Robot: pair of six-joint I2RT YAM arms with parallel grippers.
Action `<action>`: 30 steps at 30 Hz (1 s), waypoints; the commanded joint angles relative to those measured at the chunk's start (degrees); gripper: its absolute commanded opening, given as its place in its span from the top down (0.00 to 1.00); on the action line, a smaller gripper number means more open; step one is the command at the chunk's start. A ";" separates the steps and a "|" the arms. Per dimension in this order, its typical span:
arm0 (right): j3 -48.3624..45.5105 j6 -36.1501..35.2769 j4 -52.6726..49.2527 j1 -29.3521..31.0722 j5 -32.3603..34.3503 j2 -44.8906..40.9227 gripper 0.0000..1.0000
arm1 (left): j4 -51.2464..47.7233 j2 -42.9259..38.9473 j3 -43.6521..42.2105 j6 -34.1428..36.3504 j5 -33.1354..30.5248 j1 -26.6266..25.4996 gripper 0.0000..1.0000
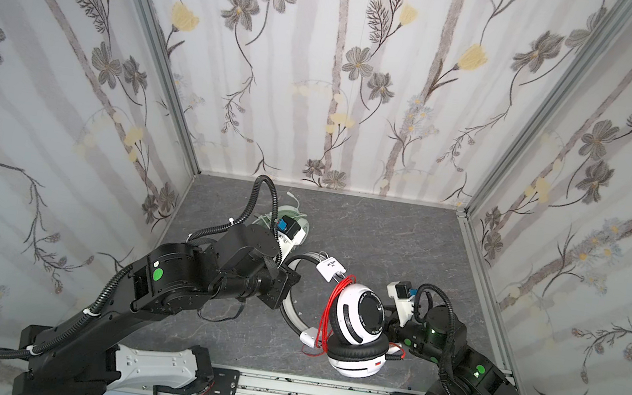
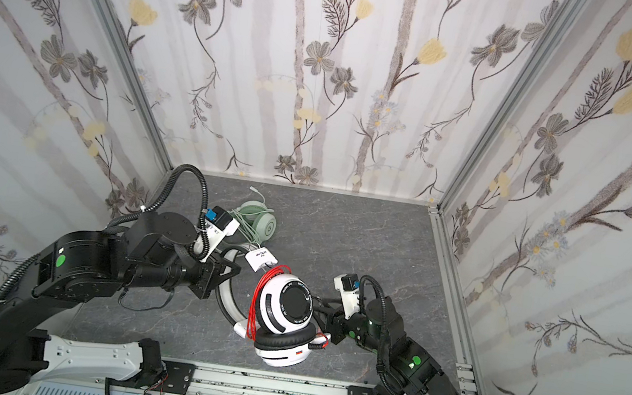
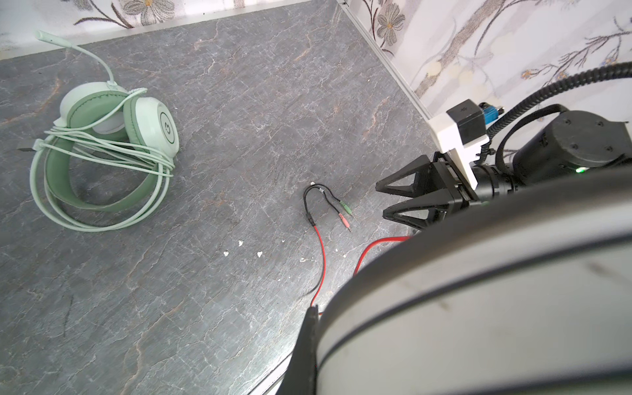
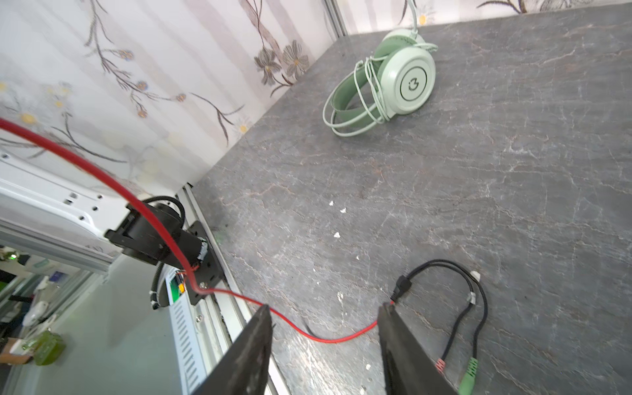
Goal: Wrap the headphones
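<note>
**Two headsets, one tail of cord loose**

One set looks done. The mint-green headset (image 4: 407, 82) lies far ahead of the right gripper (image 4: 325, 309), its pale cord looped round the band. The white-and-black headset (image 1: 360, 318) sits just in front of that gripper. The left gripper (image 2: 227, 272) is clamped on its headband (image 1: 287, 312) from the opposite side. Several turns of red cord (image 1: 330, 305) circle the upper ear cup. The tail hangs slack over the worktop (image 4: 444, 171) and passes between the right gripper's jaws, which stand well apart and hold nothing. The plug end (image 3: 343, 217) lies just ahead of its tips.

Risks, as I judge them: the cord is thin and hangs slack, so a closing pinch may miss it. A hard pull could drag the turns off the cup or twist the headset in the left gripper. The plugs may snag while swinging.

Hard to see: the arm masks the left jaws' contact with the band from above, and the wrist view crops it. The cups hide where the tail leaves the turns.
</note>
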 commanded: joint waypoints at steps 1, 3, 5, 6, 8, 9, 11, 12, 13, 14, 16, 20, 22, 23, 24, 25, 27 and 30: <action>0.60 5.59 0.75 0.01 1.16 0.24 0.47 | 5.77 1.21 1.96 -2.49 1.21 0.41 1.00; -0.27 8.93 1.85 0.01 0.05 0.78 0.46 | 5.42 2.66 3.99 -2.49 1.55 0.70 1.00; -2.43 11.24 4.08 0.01 -1.88 1.11 0.46 | 4.71 4.27 6.17 -2.62 1.46 0.87 1.00; -3.47 12.23 5.12 0.01 -2.52 1.21 0.46 | 4.61 4.68 6.74 -2.81 1.33 0.92 1.00; -5.99 14.44 7.54 0.04 -3.50 0.82 0.46 | 4.95 5.00 7.01 -3.85 1.24 1.00 1.00; -7.11 15.23 8.62 0.05 -3.85 0.57 0.46 | 5.16 4.93 6.71 -4.48 1.23 1.00 1.00; -9.57 16.99 11.01 0.01 -4.35 -0.09 0.46 | 5.19 4.21 5.66 -6.47 0.91 1.01 1.00; -10.25 17.66 11.56 0.01 -4.21 -0.21 0.46 | 5.16 3.69 4.91 -7.41 0.64 1.05 1.00; -11.12 18.63 12.10 0.01 -3.85 -0.33 0.46 | 5.15 2.78 3.82 -8.81 0.05 1.01 0.99; -11.73 19.29 12.68 0.01 -3.89 -0.21 0.46 | 5.13 1.75 2.50 -10.11 -0.57 1.00 0.99; -11.95 19.45 13.23 0.00 -4.83 0.40 0.46 | 5.21 -0.23 0.12 -12.19 -1.42 1.16 0.98; -12.19 20.26 18.03 0.01 -11.78 1.64 0.46 | 5.05 -2.43 -1.21 -14.70 -0.31 2.36 0.92; -13.11 22.44 21.40 0.33 -13.53 1.61 0.46 | 5.05 -2.19 0.31 -14.74 1.23 3.14 0.90; -13.69 23.47 23.12 0.59 -13.99 1.43 0.47 | 5.00 -1.67 1.48 -14.50 1.96 3.60 0.90; -14.11 24.38 24.44 0.83 -14.60 1.22 0.48 | 4.81 -1.15 2.53 -14.02 2.51 3.93 0.90; -14.40 25.33 26.19 1.21 -15.23 0.99 0.48 | 4.44 -0.45 3.90 -13.45 2.97 4.39 0.89; -15.19 27.25 30.56 2.05 -16.18 0.57 0.48 | 3.67 1.15 6.23 -12.07 4.20 5.20 0.89; -15.44 29.23 35.35 4.60 -16.08 1.08 0.47 | 2.39 3.89 9.75 -9.88 6.73 7.19 0.89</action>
